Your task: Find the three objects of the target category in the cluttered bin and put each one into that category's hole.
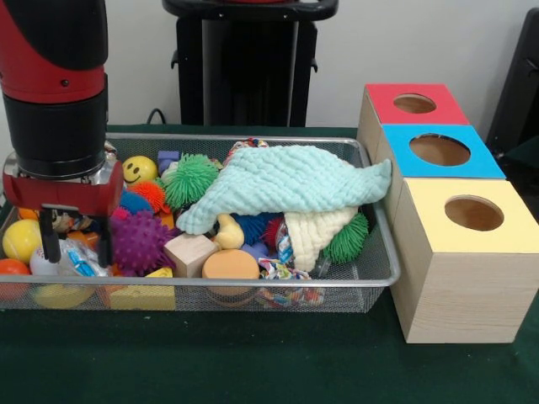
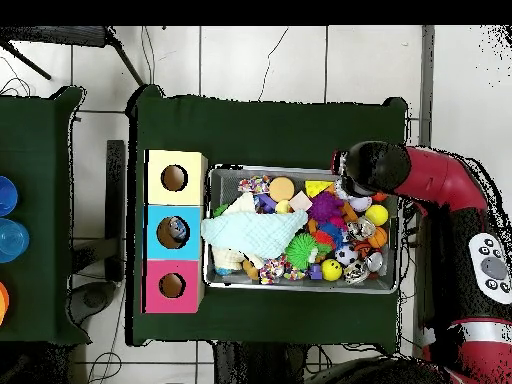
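The silver wire-mesh bin [image 1: 253, 290] is full of toys, and it also shows in the overhead view [image 2: 300, 285]. A light teal cloth [image 1: 286, 181] lies over the middle of the pile. My gripper [image 1: 77, 244] is open at the bin's left end. Its fingers [image 1: 50, 244] reach down among small toys beside a purple spiky ball [image 1: 139, 240]. Nothing shows as gripped. In the overhead view the arm [image 2: 420, 180] hides the gripper. Three wooden boxes stand beside the bin, each with a round hole: red [image 1: 417, 103], blue [image 1: 440, 150], yellow [image 1: 474, 213].
The bin also holds a green spiky ball [image 1: 192, 177], a yellow smiley ball [image 1: 140, 169], a wooden cube [image 1: 190, 252], an orange disc [image 1: 230, 265], a yellow ball [image 1: 21, 240] and a cream cloth [image 1: 316, 231]. A dark green cloth [image 1: 253, 362] covers the table.
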Available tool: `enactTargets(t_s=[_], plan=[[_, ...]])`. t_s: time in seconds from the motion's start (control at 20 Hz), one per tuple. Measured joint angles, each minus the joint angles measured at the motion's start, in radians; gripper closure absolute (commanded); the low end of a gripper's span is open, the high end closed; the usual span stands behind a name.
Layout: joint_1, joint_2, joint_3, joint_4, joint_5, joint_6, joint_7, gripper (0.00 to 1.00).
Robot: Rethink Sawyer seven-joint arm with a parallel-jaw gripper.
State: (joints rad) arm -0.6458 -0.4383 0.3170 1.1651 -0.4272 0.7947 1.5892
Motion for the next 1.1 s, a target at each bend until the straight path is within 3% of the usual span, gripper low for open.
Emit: enactTargets(t_s=[1.1], plan=[[0.000,0.001,-0.002,0.026,-0.007,0.000,0.000,0.00]])
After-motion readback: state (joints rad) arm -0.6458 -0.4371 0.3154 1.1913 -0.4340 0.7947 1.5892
